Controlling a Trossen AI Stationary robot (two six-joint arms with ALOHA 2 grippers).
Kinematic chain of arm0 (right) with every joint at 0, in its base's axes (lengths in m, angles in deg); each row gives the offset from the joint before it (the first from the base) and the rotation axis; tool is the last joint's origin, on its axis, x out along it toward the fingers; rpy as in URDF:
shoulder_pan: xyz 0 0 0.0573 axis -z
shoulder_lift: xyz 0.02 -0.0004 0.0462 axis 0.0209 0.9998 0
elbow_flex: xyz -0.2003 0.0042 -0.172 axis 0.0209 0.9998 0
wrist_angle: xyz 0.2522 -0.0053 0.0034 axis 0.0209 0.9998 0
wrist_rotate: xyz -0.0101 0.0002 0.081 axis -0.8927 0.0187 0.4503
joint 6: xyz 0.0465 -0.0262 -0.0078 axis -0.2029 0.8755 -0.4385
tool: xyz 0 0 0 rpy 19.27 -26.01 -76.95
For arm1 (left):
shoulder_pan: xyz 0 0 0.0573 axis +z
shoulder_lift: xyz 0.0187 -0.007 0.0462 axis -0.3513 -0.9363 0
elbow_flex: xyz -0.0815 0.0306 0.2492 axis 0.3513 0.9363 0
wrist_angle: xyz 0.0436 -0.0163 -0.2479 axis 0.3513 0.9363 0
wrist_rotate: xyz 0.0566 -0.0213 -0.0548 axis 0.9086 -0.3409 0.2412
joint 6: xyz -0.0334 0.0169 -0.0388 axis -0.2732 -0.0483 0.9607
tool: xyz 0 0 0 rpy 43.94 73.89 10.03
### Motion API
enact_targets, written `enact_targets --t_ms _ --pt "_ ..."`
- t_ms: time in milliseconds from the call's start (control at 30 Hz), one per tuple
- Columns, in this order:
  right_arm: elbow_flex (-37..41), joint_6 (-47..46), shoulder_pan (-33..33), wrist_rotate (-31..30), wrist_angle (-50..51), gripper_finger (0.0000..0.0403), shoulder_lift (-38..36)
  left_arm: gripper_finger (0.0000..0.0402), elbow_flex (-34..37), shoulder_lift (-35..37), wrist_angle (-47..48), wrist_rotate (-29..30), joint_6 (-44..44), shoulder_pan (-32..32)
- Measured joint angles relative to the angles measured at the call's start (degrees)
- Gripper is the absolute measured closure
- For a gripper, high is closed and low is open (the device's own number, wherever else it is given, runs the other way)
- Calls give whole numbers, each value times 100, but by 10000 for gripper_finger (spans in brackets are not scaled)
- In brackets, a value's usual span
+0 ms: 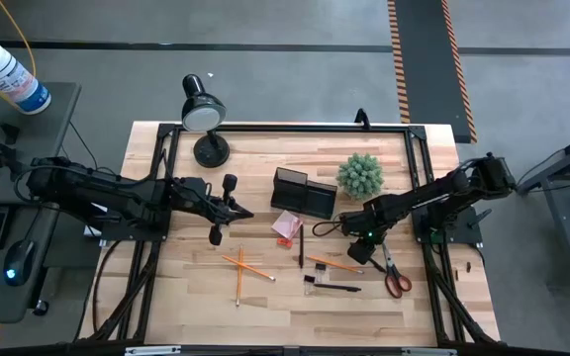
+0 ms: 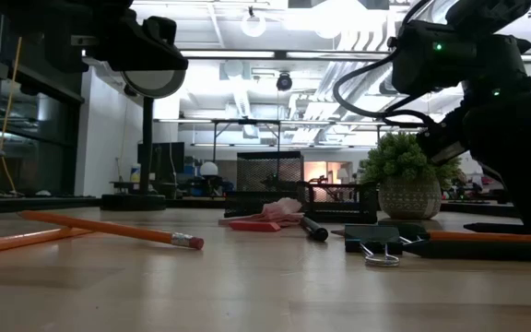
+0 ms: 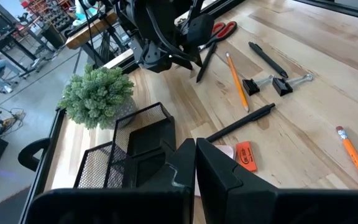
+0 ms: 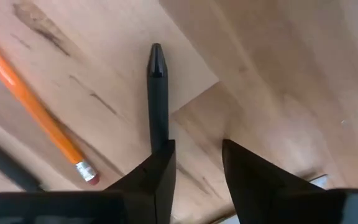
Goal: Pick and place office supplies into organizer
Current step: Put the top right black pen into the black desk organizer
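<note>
**Ana:** Black fingers of the right hand [image 4: 197, 149] stand apart, low over the table [image 1: 166, 297] at its right-middle. Nothing sits in the gap. A black pen [image 4: 157, 93] lies along one finger, probably the next pick.

**Ben:** And the left hand [image 1: 231, 203]?

**Ana:** Fingers together, empty, waiting left of the organizer [image 1: 303, 193], which stands at the far middle. Nothing from the set looks to be in it yet.

**Ben:** Count the rest?

**Ana:** Three orange pencils [image 1: 245, 267], two of them crossed near the left. I make out three pens, two binder clips [image 3: 250, 87], one pair of scissors [image 1: 396, 277] at the near right, and one pink pad [image 1: 287, 225] just near of the organizer.
</note>
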Motion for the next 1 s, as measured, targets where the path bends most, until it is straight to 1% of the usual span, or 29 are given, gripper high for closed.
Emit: enact_targets --t_ms 333,467,567,700,900,1000 --pt "-4 38 -3 160 -16 279 0 399 0 4 -74 0 0 0" --pt "-271 210 -3 356 181 279 0 399 0 4 -98 0 0 -1" --pt "-587 372 -5 210 386 279 0 399 0 4 -98 0 2 0" --pt "-896 411 -73 10 385 279 0 399 0 4 -98 -2 2 -2" --pt "-929 410 -271 -537 421 279 38 399 0 4 -95 -2 2 -1" --pt "-929 406 -339 -662 431 279 179 399 0 4 -92 -2 3 0"
